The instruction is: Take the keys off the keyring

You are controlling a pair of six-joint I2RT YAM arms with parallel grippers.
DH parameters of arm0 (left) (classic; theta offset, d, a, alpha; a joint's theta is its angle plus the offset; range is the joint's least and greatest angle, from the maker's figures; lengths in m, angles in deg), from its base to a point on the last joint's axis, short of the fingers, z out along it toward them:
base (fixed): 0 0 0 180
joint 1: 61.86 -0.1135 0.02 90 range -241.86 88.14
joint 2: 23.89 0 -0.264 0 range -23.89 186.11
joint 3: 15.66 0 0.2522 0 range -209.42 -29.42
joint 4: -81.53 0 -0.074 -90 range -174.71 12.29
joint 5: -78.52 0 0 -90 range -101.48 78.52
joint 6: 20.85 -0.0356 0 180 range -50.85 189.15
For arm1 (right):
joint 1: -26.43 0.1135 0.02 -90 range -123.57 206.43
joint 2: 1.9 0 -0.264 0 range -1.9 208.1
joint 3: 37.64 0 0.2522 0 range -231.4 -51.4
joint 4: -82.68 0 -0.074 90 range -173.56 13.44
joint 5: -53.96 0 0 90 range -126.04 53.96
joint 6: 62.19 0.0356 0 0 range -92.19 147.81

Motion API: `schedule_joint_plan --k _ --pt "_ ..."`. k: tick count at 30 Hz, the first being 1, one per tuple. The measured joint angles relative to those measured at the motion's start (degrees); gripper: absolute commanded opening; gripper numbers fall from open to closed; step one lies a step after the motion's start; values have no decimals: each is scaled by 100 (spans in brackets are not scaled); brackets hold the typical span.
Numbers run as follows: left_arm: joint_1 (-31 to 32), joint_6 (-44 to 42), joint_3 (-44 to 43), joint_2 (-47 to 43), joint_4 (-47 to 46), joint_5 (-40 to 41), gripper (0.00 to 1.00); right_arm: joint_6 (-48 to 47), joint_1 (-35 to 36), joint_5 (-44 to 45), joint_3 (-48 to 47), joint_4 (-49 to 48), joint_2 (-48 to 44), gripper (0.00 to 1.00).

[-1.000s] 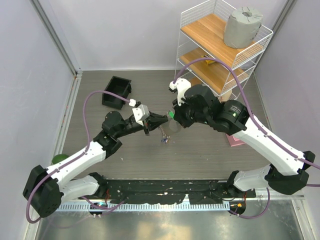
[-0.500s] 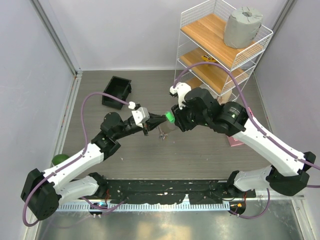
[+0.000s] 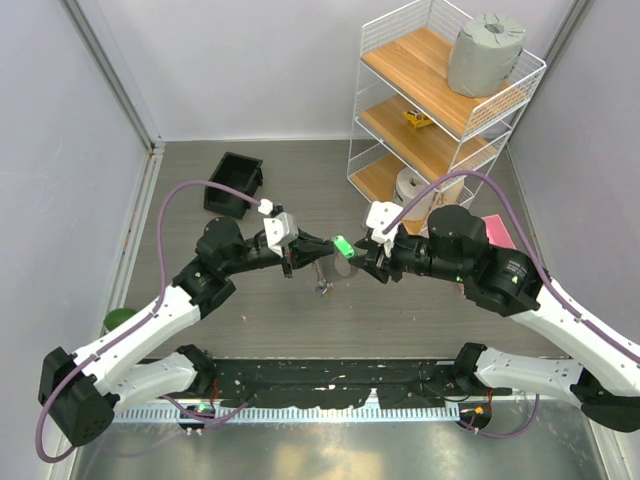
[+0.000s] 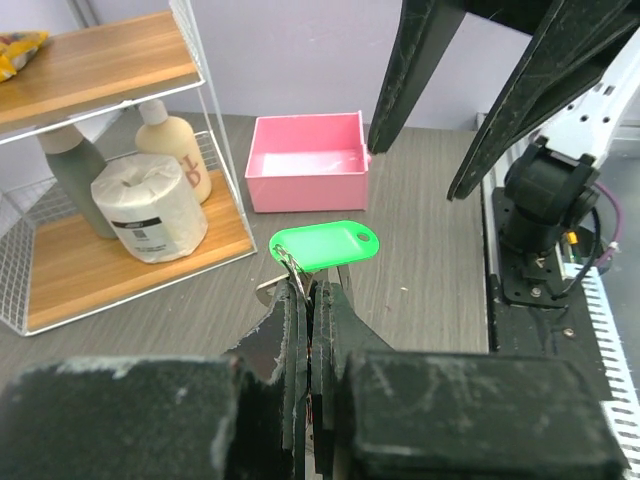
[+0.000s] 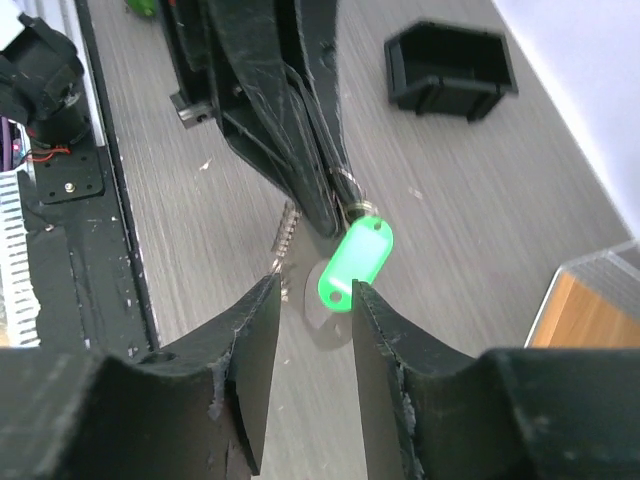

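Note:
My left gripper (image 3: 320, 246) is shut on the thin wire keyring (image 4: 291, 266) and holds it above the table. The green key's plastic head (image 3: 342, 243) sticks out past the left fingertips; it also shows in the left wrist view (image 4: 325, 245) and the right wrist view (image 5: 355, 265). A short chain (image 5: 288, 235) hangs under the left jaws, with small bits dangling (image 3: 322, 285). The blue and yellow keys are not clear to see. My right gripper (image 3: 362, 257) is open, its fingertips (image 5: 262, 300) just short of the green head, not touching it.
A black bin (image 3: 233, 183) sits at the back left. A white wire shelf (image 3: 440, 110) with rolls and bottles stands at the back right, a pink box (image 4: 305, 175) beside it. A green fruit (image 3: 118, 318) lies at the left edge.
My right arm has turned, and its open gripper now faces the green key from the right. My left gripper keeps its hold, slightly raised.

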Motion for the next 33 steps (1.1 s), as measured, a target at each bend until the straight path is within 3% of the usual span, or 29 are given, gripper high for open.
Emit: schedule_joint_plan --k 12,33 --pt "0 623 -297 -7 525 -802 0 -1185 0 -914 -166 -448 527 30" --pt "0 682 -328 -83 804 -1233 0 -1602 57 -1401 -651 70 970 24"
